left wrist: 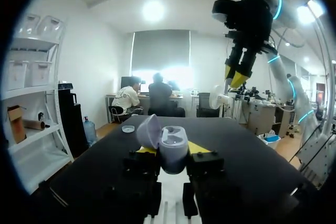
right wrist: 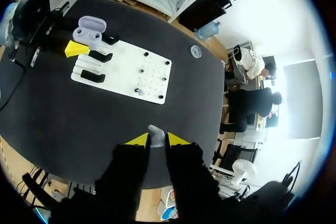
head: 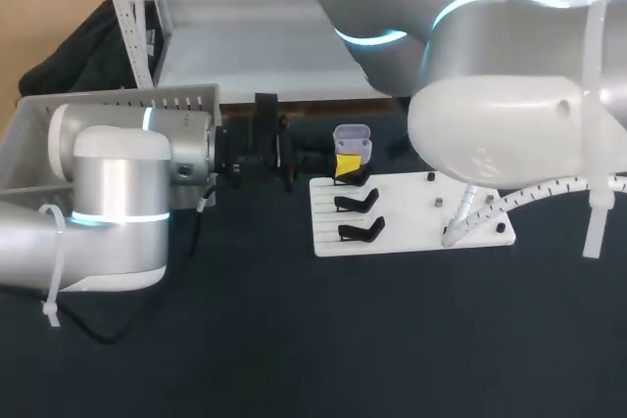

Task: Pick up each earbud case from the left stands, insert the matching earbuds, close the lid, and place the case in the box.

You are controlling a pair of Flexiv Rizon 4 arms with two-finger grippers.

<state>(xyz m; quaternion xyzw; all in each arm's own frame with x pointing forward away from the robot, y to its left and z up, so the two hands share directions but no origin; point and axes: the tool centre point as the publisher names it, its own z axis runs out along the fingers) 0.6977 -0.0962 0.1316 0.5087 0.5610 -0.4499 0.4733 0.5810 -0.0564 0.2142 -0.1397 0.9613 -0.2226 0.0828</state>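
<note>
A lavender earbud case (head: 353, 139) with its lid swung open is held upright at the far left corner of the white stand board (head: 411, 217); my left gripper (head: 347, 162) is shut on its sides. In the left wrist view the case (left wrist: 173, 140) sits between the yellow tips of that gripper (left wrist: 173, 150). High above the table, my right gripper (right wrist: 154, 140) is shut on a small grey earbud (right wrist: 156, 134). The left wrist view shows it hanging above the case as a yellow-tipped gripper (left wrist: 236, 77). My right arm's bulk hides its gripper in the head view.
Two black stands (head: 358, 203) (head: 358, 232) stand bare on the board's left side, and small pegs (head: 439, 201) dot its right. A grey perforated box (head: 39, 134) lies behind my left arm. A small round disc (right wrist: 196, 51) lies on the black table beyond the board.
</note>
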